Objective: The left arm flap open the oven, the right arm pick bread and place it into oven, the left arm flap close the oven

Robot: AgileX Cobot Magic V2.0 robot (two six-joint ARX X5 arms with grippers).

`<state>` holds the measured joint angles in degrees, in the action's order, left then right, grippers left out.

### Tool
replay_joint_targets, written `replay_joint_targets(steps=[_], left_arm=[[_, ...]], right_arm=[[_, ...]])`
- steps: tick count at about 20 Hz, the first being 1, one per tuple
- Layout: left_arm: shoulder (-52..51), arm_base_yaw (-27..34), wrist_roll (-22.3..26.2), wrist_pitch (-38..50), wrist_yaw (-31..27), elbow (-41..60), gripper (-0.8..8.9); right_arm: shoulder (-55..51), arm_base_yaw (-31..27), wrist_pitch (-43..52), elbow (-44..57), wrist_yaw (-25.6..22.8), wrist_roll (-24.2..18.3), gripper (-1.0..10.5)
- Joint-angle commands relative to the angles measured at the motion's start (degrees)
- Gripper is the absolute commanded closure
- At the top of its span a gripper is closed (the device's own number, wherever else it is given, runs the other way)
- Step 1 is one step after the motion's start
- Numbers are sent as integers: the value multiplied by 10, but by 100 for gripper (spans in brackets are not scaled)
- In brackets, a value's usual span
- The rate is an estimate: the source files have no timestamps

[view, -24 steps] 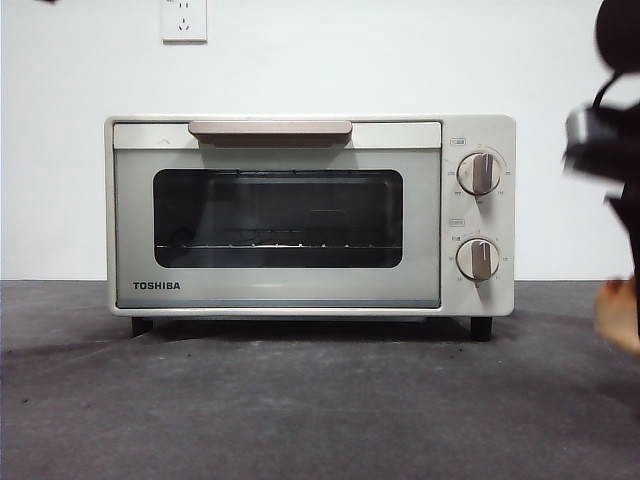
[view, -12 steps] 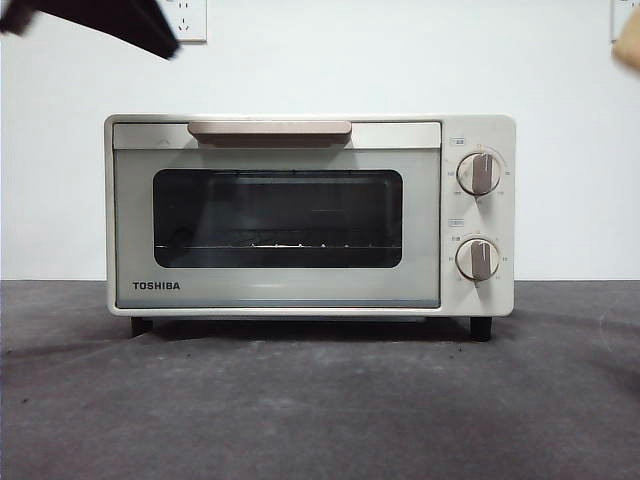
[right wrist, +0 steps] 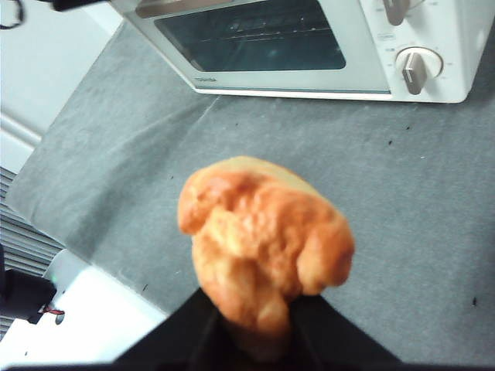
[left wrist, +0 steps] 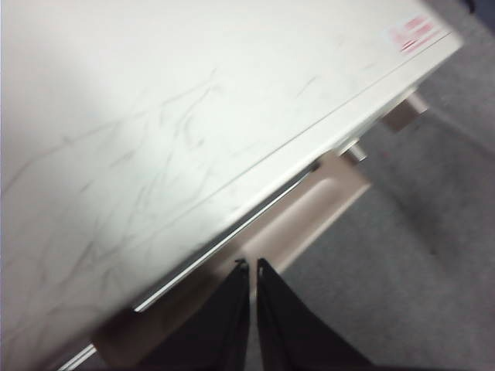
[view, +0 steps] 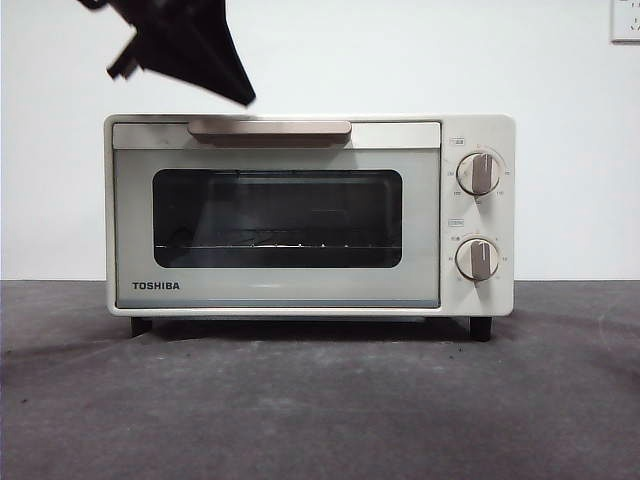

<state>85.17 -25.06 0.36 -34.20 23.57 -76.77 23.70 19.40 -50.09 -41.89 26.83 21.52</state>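
The cream-white Toshiba oven (view: 310,215) stands with its dark glass door closed; its tan-pink handle (view: 270,129) runs along the top. My left gripper (view: 225,85) comes in from the upper left, its tip just above the handle's left end. In the left wrist view the left gripper (left wrist: 252,267) has its jaws together over the handle (left wrist: 309,212), just above the level of the oven's top (left wrist: 170,131). My right gripper (right wrist: 255,325) is shut on the orange-golden bread (right wrist: 259,243) and holds it high above the grey mat, in front of the oven (right wrist: 309,39). The bread is out of the front view.
The grey mat (view: 320,400) covers the table in front of the oven. Two knobs (view: 478,172) sit on the oven's right panel. A wall socket (view: 625,20) shows at the top right. The table's edge (right wrist: 93,263) shows in the right wrist view.
The right gripper with the bread has risen out of the front view at the right. The left gripper has come in from the upper left and moved down toward the oven handle.
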Motion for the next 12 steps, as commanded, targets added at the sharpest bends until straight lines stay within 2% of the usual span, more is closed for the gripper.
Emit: replay_joint_targets(steps=[1,7,12], left_arm=[[24,-5,9,8,-21,-14,797],[47,-11,10,-2,-30,-14,797],[46,-29,38,-45,-42,-14,797]], right_arm=[[1,3,8,-9,2,6,902],[1,3,7,-9,2,6,902],[1,3,7,-9,2,6,902]])
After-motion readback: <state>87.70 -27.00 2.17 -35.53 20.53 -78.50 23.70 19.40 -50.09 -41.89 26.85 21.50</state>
